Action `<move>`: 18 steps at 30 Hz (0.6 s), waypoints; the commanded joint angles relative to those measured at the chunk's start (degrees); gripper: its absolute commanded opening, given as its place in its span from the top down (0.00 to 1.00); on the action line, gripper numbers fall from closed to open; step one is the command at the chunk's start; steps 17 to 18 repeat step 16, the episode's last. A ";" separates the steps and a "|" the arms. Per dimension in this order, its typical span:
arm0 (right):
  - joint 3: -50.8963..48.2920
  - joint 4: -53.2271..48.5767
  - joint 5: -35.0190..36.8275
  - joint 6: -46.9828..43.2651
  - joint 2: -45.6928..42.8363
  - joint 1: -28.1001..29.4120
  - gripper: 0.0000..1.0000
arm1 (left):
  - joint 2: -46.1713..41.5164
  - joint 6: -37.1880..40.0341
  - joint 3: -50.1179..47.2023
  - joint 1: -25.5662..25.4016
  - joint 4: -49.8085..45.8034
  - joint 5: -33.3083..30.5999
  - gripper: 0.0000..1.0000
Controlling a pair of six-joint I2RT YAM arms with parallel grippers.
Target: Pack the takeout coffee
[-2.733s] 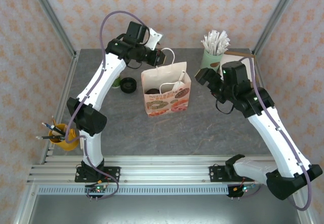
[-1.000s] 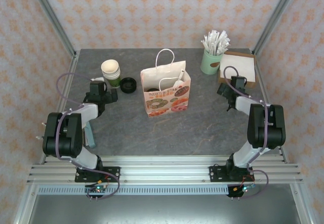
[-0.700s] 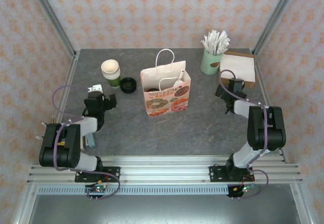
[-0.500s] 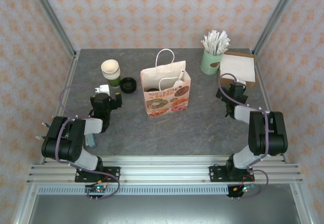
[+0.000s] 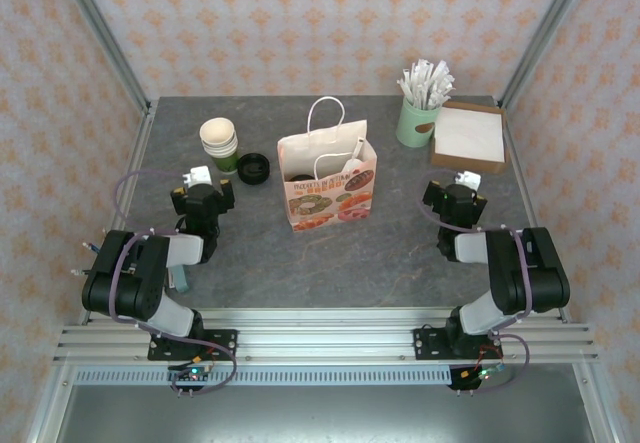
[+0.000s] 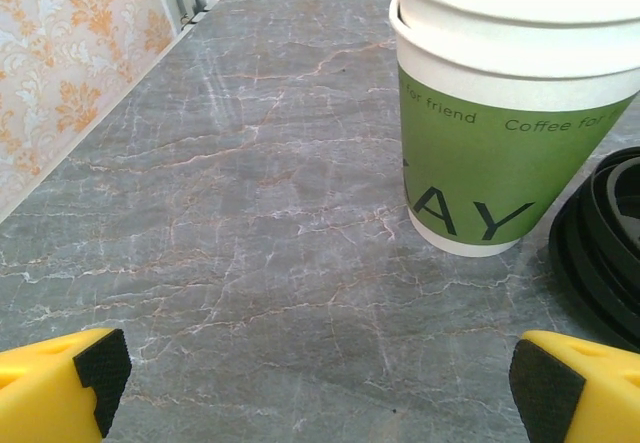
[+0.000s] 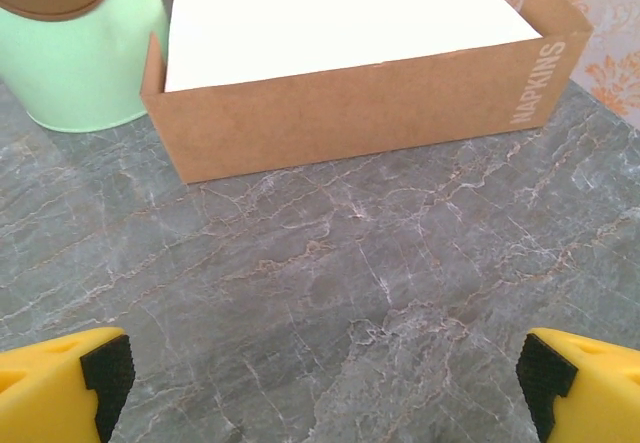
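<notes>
Two arms are sitting folded low near the front edge of the table [image 5: 400,253], one on each side of a paper bag [image 5: 335,198]. The bag is standing upright at the middle of the table with its top open. The coffee cup [image 5: 298,177] is sitting inside it, toward the left as seen from above. Just its black lid is showing, the bag hiding the cup's sides. The left claw [image 6: 320,375] is hovering low over the table with its fingers spread wide apart, gripping nothing. It is facing a stack of lidless cups [image 6: 510,123], with a pile of black lids [image 6: 605,253] lying just beside them. The right claw [image 7: 320,373] is also gaping wide and empty. It is pointing at a cardboard napkin box [image 7: 380,113] and a mint-green straw holder [image 7: 70,63] standing just beside the box.
</notes>
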 commanded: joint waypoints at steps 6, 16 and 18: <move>0.63 2.80 -1.51 -1.02 -0.17 -0.50 0.01 | -0.61 0.52 0.13 -0.45 1.34 -0.79 0.00; 0.59 2.76 -1.46 -1.09 -0.20 -0.47 0.01 | -0.34 2.03 0.75 0.71 0.46 6.23 0.00; 0.59 2.76 -1.46 -1.09 -0.20 -0.47 0.01 | -0.34 2.03 0.75 0.71 0.46 6.23 0.00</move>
